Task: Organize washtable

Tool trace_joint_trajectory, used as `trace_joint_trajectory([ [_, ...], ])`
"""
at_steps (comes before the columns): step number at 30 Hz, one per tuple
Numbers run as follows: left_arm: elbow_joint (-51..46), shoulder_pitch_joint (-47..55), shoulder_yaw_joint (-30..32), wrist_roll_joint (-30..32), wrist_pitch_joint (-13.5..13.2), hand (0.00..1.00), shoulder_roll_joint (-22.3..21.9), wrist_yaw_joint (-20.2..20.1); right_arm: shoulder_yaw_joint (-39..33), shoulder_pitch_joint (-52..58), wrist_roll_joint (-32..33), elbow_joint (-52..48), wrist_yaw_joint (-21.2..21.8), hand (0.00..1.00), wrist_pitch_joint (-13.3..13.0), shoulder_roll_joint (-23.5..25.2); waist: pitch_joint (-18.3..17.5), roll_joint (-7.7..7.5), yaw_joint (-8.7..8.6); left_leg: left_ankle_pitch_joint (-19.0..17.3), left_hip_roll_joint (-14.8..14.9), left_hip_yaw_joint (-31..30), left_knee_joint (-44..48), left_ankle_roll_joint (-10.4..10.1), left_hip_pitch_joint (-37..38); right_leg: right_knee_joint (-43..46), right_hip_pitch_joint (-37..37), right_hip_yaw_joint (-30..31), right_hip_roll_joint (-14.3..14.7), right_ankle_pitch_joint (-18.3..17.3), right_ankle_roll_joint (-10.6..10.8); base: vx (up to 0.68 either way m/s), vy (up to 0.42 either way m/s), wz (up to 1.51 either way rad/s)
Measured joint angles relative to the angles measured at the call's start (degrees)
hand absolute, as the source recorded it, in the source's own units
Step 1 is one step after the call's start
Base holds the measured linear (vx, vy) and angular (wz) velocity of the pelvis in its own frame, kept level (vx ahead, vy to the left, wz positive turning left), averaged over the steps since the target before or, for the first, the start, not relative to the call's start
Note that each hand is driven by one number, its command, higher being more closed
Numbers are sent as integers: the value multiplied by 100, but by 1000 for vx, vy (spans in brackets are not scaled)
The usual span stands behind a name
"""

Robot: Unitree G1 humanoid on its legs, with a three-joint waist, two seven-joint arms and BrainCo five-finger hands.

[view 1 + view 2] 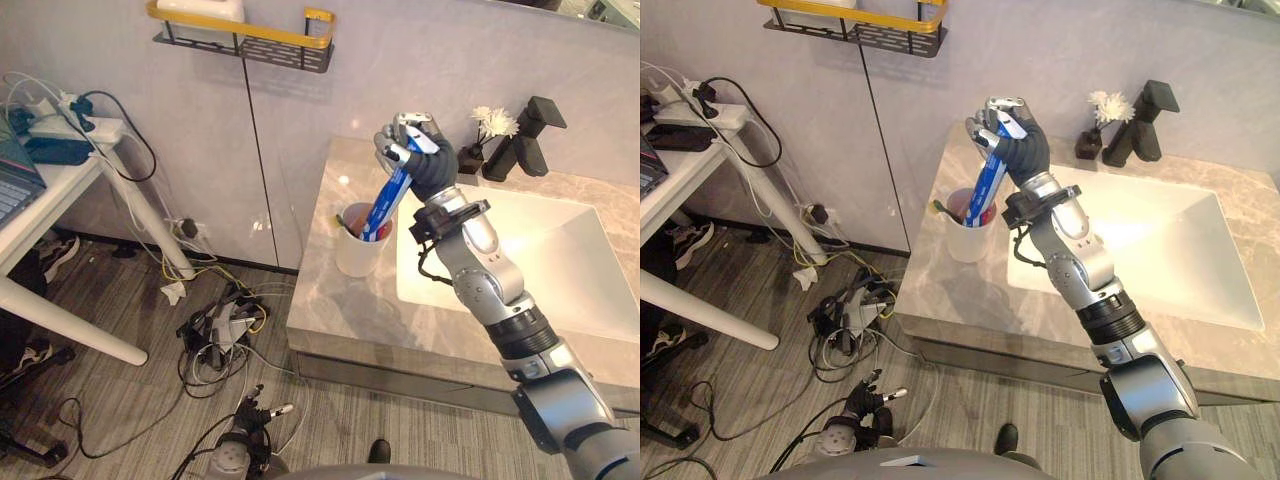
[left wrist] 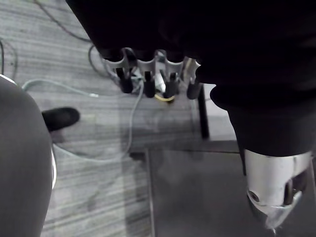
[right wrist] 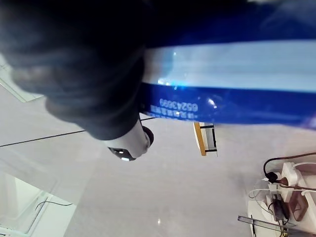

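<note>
Gripping a blue tube (image 1: 391, 198), the right robot hand (image 1: 428, 165) hangs over a white cup (image 1: 358, 256) on the marble counter (image 1: 345, 312).

Head count: two hands, one of nearly everything else.

There are two hands, the right hand (image 1: 428, 162) and the left hand (image 2: 146, 74). One blue tube (image 1: 386, 208) sits inside the curl of the right fingers. One white cup (image 1: 358, 258) stands just below those fingers, with the tube's lower end at its mouth and one green-tipped stick (image 1: 939, 208) at its rim. Beyond the fingers stand one black faucet (image 1: 525, 142) and one vase (image 1: 470, 158), its white blooms too small to count. One basin (image 1: 600, 290) lies beside and below the fingers. One yellow-railed shelf (image 1: 250, 40) hangs above them. One white table (image 1: 40, 205) carrying one power strip (image 1: 72, 115) stands well apart, on the robot's left.
</note>
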Motion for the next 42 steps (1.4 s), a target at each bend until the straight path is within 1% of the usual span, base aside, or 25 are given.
trace_joint_trajectory([
  [6,-25,8,1,4,1,0,-12,0,161,255,-15,0,33,100,17,62,3,5,6,0,0,-1,0,0,0,0,1,0,-1,0,0,0,0,0],
  [7,-28,8,2,4,1,0,-19,0,170,293,-19,0,40,0,91,64,9,13,6,0,0,-1,0,0,0,0,1,0,-1,0,0,0,0,0],
  [8,-31,8,2,4,1,0,-24,0,170,316,-21,0,43,0,123,63,13,19,7,0,0,-1,0,0,0,0,1,0,-1,0,0,0,0,0],
  [14,-164,51,3,10,4,0,-46,0,170,441,-116,0,62,0,128,89,17,25,9,0,0,-1,1,0,1,-1,2,1,0,0,0,0,0,0],
  [27,-188,55,55,9,5,0,-63,9,115,442,-115,-50,28,0,120,126,23,34,7,-1,0,3,0,0,40,0,37,2,0,0,0,0,0,0],
  [30,-188,56,54,9,6,0,-65,12,65,442,-115,-127,-15,0,116,179,42,62,7,-2,0,3,0,1,66,0,68,2,-1,0,0,0,0,0],
  [31,-188,56,54,9,6,0,-68,12,31,441,-115,-271,-16,0,112,180,64,94,7,-3,-1,2,-1,1,87,0,90,1,-1,0,0,0,0,0],
  [33,-188,58,54,10,6,0,-80,13,-90,440,-115,-460,-21,0,89,183,85,125,9,-3,0,1,-1,1,92,-1,96,0,0,0,0,0,0,0],
  [34,-188,69,54,10,7,0,-77,13,-147,431,-114,-481,-22,0,30,182,87,130,5,-3,0,3,-1,1,97,0,96,1,0,0,0,0,0,0],
  [38,-188,88,55,13,7,0,-72,15,-350,427,-113,-481,-84,0,-55,182,87,129,5,-3,0,10,-1,1,112,0,107,4,0,0,0,0,0,0],
  [42,-188,95,56,17,7,0,-68,28,-488,426,-110,-500,-101,0,-67,182,85,127,2,-2,0,23,0,1,128,0,117,12,0,1,0,0,0,0],
])
